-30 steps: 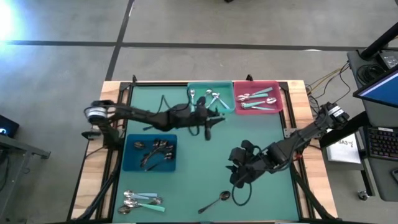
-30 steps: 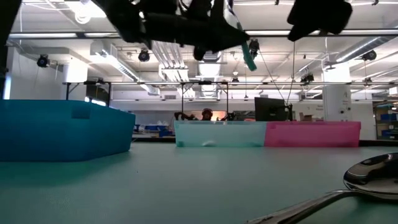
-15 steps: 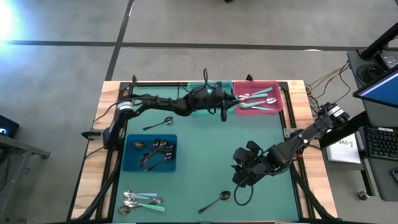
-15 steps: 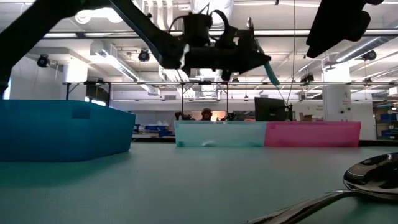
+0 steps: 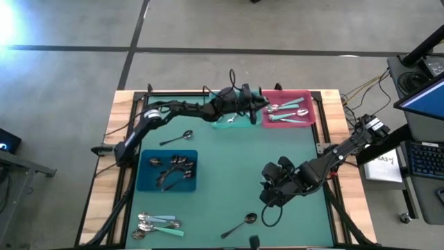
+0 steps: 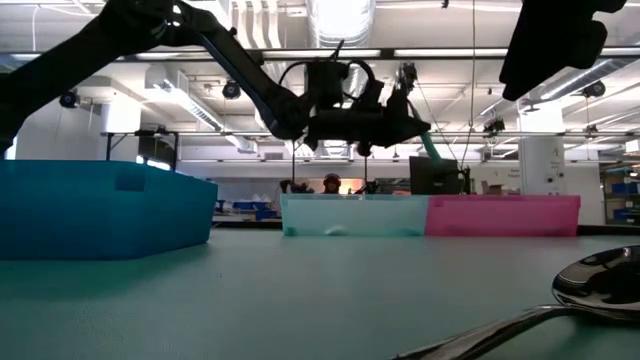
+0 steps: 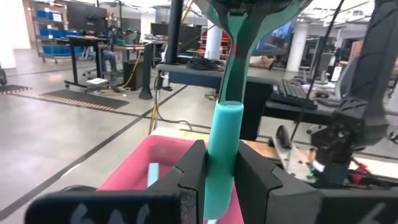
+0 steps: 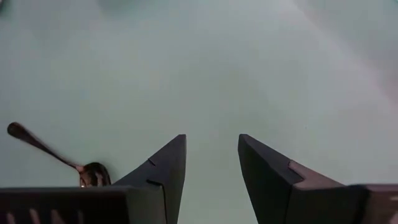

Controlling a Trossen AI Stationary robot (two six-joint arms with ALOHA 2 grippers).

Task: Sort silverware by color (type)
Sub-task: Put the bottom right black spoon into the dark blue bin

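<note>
My left gripper [image 5: 263,105] reaches level over the seam between the teal bin [image 5: 223,122] and the pink bin [image 5: 305,119], shut on a teal-handled spoon [image 6: 429,146]. The pink bin holds a few teal-handled spoons [image 5: 286,111]. My right gripper [image 5: 272,198] hangs open above the mat at the near right, nothing between its fingers [image 8: 211,140]. A dark spoon [image 5: 239,223] lies flat on the mat just nearer than it. My left gripper pinches the thick teal handle [image 7: 222,124] of the spoon between its two fingers. The fingers come level from the table's left and lie across the handle. The spoon is lifted clear above the bins; its free end [image 6: 432,150] slants down below the fingers.
A blue bin [image 5: 147,182] with dark spoons stands at the left. A silver spoon [image 5: 177,137] lies on the mat beyond it. Several mixed spoons [image 5: 158,223] lie piled at the near left corner. The middle of the green mat [image 5: 229,173] is bare.
My left gripper has swept from the middle of the mat toward the far right, past the teal bin to the pink bin's left edge, carrying the teal-handled spoon clear of everything.
</note>
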